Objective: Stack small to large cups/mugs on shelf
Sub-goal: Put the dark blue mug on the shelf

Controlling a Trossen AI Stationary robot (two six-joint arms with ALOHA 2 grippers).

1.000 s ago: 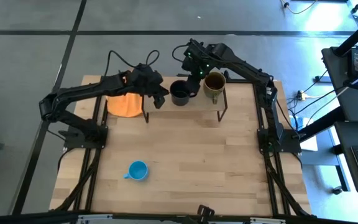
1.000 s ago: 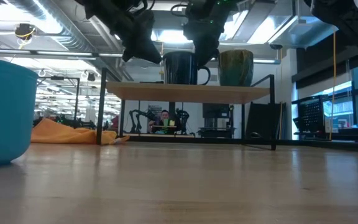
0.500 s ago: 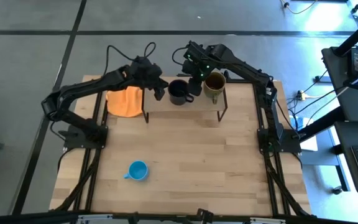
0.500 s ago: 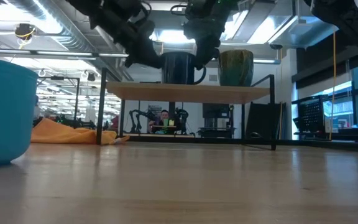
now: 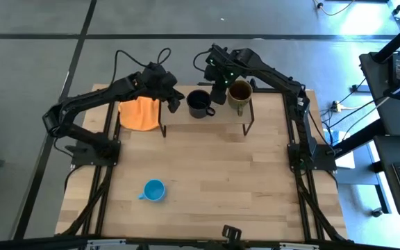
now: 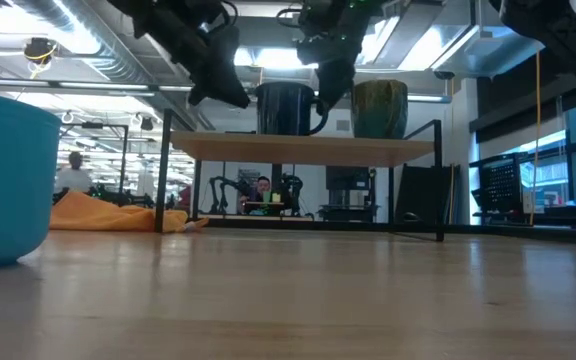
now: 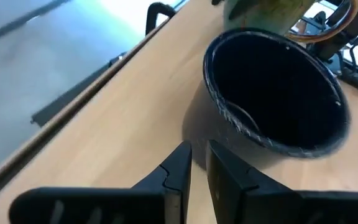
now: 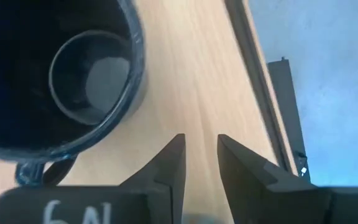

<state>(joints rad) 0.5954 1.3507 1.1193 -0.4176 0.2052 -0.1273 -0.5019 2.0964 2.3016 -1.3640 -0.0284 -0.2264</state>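
The black mug (image 5: 198, 103) stands upright on the shelf (image 5: 186, 119), with the olive-brown mug (image 5: 239, 94) upright to its right. The light blue mug (image 5: 154, 190) stands on the tabletop near the front left and looms at the left of the low view as the blue mug (image 6: 3, 180). My left gripper (image 7: 199, 167) hovers just left of the black mug (image 7: 272, 93), open by a narrow gap, with nothing in it. My right gripper (image 8: 201, 149) points down behind the black mug (image 8: 55, 81), over the shelf board, also narrowly open and holding nothing.
An orange cloth (image 5: 139, 113) lies on the table at the shelf's left end, under my left arm. The shelf's thin black legs (image 6: 166, 170) stand on the table. Bare tabletop (image 5: 221, 173) spreads in front of the shelf. A person (image 6: 73, 172) shows far behind the table.
My left gripper has shifted slightly beside the black mug, toward the table's far side, its fingers unchanged. Both mugs stay upright on the shelf.
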